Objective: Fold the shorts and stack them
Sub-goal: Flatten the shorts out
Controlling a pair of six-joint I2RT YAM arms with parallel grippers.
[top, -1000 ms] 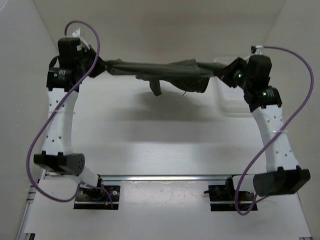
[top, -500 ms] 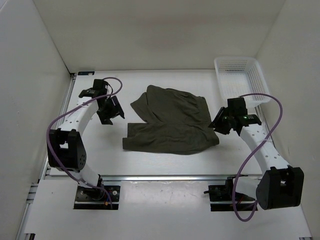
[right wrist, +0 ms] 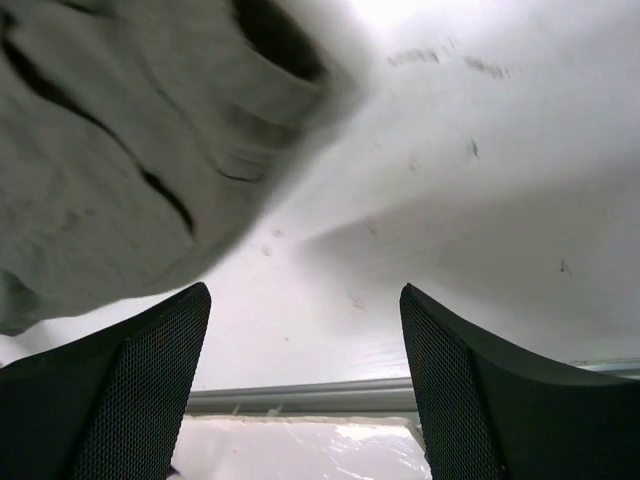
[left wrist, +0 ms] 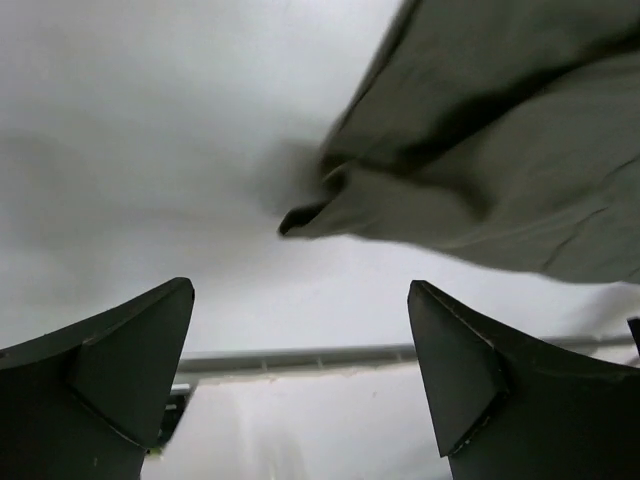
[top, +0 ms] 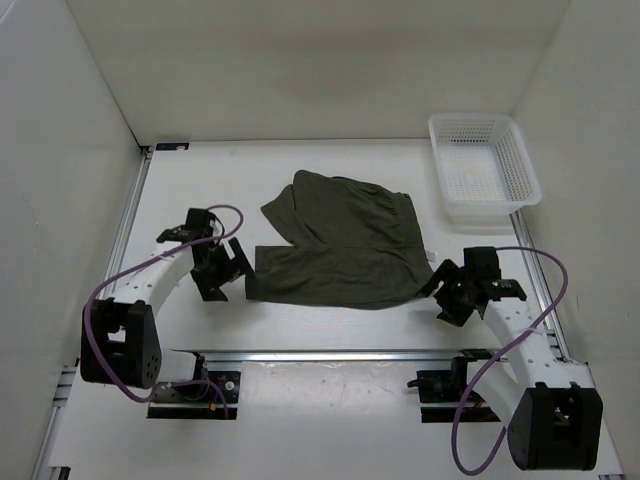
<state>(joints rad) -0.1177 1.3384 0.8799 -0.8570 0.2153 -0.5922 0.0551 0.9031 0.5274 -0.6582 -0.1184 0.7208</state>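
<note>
The left tool [top: 228,270] and right tool [top: 443,292] gape wide, empty, beside the rumpled shorts [top: 345,250] — pinching one layer risks a crooked fold.

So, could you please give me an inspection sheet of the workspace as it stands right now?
Surface: white table, bare around the cloth; faint scuffs show in the right wrist view.
Job's things: shorts lie spread and wrinkled at mid-table, outside the basket.
Clutter: nothing seen.
Grippers: left gripper open, beside the shorts' left edge, holding nothing; right gripper open at their right edge, holding nothing.
Cables: left purple cable and right purple cable loop along the arms, clear of the shorts.
Surroundings: white basket at the far right corner, nothing seen in it; plain white walls; metal rail at the near edge.
</note>
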